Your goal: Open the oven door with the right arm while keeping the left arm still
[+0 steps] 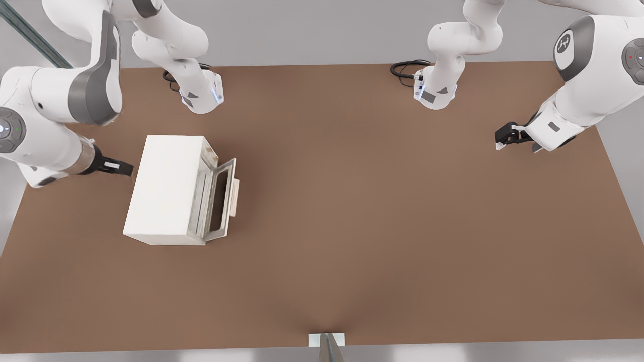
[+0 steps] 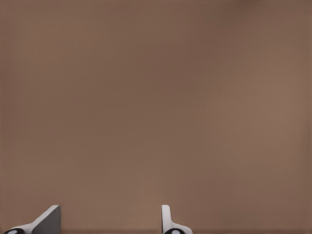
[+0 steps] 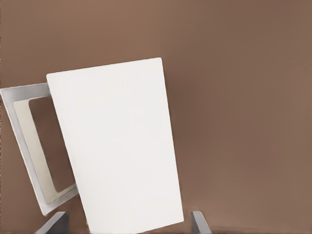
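Gripper (image 1: 123, 168) hangs at middle left, fingers apart, behind the cream-white box oven (image 1: 166, 188); cream-grey windowed oven door (image 1: 221, 198) is partly open, so reaching around risks shoving the box.

Gripper (image 1: 121, 168) behind oven (image 1: 166, 188); oven door (image 1: 221, 198) partly open.

A wide brown tabletop (image 1: 382, 221) fills nearly all of the front view, matte and evenly lit, with soft shadows. Beyond its far edge runs a plain pale grey wall (image 1: 312, 30). A dark green-grey diagonal strut (image 1: 30, 35) crosses the upper corner at the front view's left. At the near edge sits a small white bracket (image 1: 327, 340), possibly a camera mount.
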Controlling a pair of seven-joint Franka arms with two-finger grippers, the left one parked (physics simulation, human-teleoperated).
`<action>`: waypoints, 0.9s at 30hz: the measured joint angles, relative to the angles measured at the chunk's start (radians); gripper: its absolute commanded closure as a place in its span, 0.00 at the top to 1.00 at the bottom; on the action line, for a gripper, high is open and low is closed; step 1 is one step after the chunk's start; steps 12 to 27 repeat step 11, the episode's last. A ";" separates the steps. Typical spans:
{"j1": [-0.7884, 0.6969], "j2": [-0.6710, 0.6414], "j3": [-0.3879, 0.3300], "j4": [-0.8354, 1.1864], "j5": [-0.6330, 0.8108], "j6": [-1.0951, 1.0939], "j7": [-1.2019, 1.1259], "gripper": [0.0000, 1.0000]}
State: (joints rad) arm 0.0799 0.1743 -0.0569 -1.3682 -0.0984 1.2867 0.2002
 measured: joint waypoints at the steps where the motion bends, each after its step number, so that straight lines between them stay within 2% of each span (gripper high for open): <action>1: -0.002 -0.009 -0.001 -0.014 0.007 -0.002 -0.015 1.00; 11: -0.002 -0.013 -0.026 -0.029 0.029 -0.011 -0.128 1.00; 27: -0.002 -0.013 -0.026 -0.029 0.029 -0.011 -0.128 1.00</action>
